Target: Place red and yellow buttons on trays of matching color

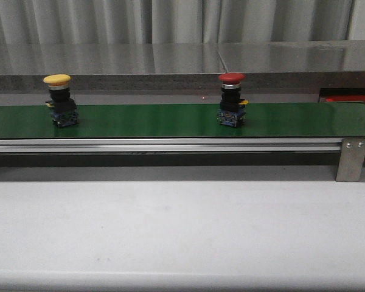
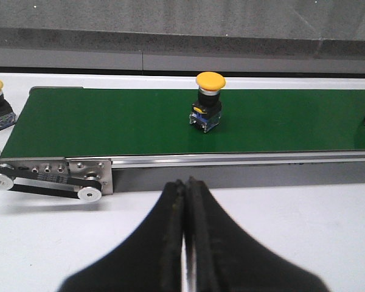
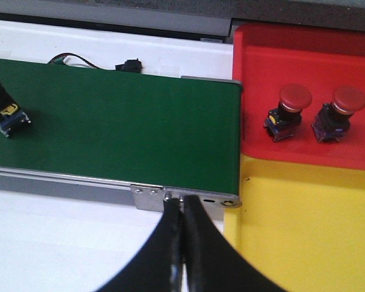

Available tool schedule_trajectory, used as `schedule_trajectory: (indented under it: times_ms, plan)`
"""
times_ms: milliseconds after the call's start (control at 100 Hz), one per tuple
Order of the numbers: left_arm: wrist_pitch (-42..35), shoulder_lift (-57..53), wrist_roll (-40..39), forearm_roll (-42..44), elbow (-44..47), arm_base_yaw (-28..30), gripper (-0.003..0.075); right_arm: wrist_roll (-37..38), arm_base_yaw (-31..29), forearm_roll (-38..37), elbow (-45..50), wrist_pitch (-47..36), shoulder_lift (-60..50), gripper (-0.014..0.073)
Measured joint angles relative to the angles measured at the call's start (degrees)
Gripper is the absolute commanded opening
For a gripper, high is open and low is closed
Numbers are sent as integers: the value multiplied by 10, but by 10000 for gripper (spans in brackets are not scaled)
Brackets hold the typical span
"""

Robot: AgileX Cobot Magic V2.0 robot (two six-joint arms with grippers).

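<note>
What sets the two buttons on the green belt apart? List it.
Cap colour: the yellow button has a yellow cap, the red button a dark-red one.
Place: in the front view the yellow button stands toward the left of the green belt, the red button right of its middle.
Shared: both stand upright, mushroom cap over a dark and blue base, untouched by any gripper.

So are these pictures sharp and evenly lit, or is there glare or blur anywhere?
Front view: soft and a little grainy, with pale reflections on the shiny metal wall behind the green belt. Left wrist view: the yellow button is fairly crisp, but the shut left pincer is a blurred black shape. Right wrist view: bright, saturated red tray; the right pincer is likewise blurred.
</note>
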Motion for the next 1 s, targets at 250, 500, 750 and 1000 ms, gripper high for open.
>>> schedule_trajectory:
  times_ms: [250, 500, 750, 1000]
  plan:
    - [0, 0, 0, 0, 0, 0, -19, 0, 0, 6, 0, 3, 0, 297]
    - [0, 0, 0, 0, 0, 0, -19, -1, 0, 16, 0, 6, 0, 647]
    - [0, 0, 0, -1, 0, 0, -19, -19, 17, 17, -57, 77, 68, 647]
    - [0, 0, 0, -1, 0, 0, -19, -33, 79, 17, -153, 89, 206, 647]
